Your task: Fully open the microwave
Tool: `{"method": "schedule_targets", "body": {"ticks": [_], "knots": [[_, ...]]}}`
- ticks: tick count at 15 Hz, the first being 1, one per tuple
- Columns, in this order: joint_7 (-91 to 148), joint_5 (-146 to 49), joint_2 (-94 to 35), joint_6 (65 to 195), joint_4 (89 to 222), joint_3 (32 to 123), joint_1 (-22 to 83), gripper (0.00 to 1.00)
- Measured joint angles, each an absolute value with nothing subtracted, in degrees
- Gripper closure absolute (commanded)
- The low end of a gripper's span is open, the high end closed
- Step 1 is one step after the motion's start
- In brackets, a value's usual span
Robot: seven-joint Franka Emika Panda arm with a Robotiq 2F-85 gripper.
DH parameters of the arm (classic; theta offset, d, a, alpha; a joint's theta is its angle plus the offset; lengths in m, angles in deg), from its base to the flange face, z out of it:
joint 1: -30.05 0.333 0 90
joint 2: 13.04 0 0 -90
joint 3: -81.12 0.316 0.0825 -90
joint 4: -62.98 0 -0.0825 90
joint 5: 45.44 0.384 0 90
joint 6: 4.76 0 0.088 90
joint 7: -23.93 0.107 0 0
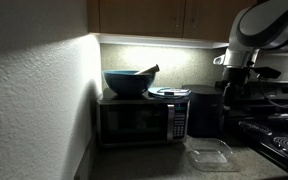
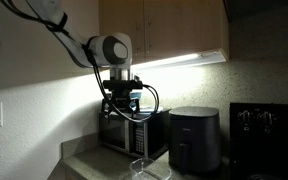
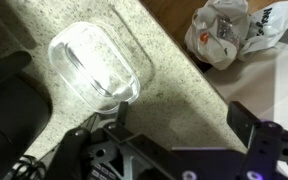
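In an exterior view the arm (image 1: 269, 25) is reaching in from an upper corner, and the tool (image 1: 230, 90) is hanging above the worktop (image 1: 174, 162); it is too dark there to read its jaws. The microwave (image 1: 144, 122) is sitting lower than the tool and well off to its side, against the textured wall, with its glass door lying flush and shut. A blue bowl (image 1: 127, 82) and a flat round plate (image 1: 169, 92) are resting on the microwave's top. A black box appliance (image 1: 204, 112) is standing just beside the microwave, on the side nearer the tool. A clear container (image 1: 210, 153) is lying on the worktop below the tool.

In an exterior view from another spot, the tool (image 2: 122, 98) is showing in front of the upper part of the microwave (image 2: 132, 132); whether they are touching cannot be told. The black box appliance (image 2: 194, 138) is standing apart from the tool, past the microwave.

In the wrist view the tool (image 3: 184, 125) is released, its fingers (image 3: 248, 122) spreading wide with nothing between them. The clear container (image 3: 96, 65) is lying on the speckled worktop (image 3: 174, 85) ahead of the tool, and a crumpled plastic bag (image 3: 224, 30) is lying farther ahead
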State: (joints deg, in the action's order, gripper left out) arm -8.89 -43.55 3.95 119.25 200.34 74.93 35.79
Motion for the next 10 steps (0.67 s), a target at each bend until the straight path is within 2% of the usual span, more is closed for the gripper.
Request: {"method": "schedule_targets", "body": {"ticks": [7,10], "knots": [[-11.0,-28.1,-0.4,135.5,206.4,77.3,42.4,0.0],[-11.2,-26.8,-1.2,136.3,206.5,77.5,43.1,0.0]]}}
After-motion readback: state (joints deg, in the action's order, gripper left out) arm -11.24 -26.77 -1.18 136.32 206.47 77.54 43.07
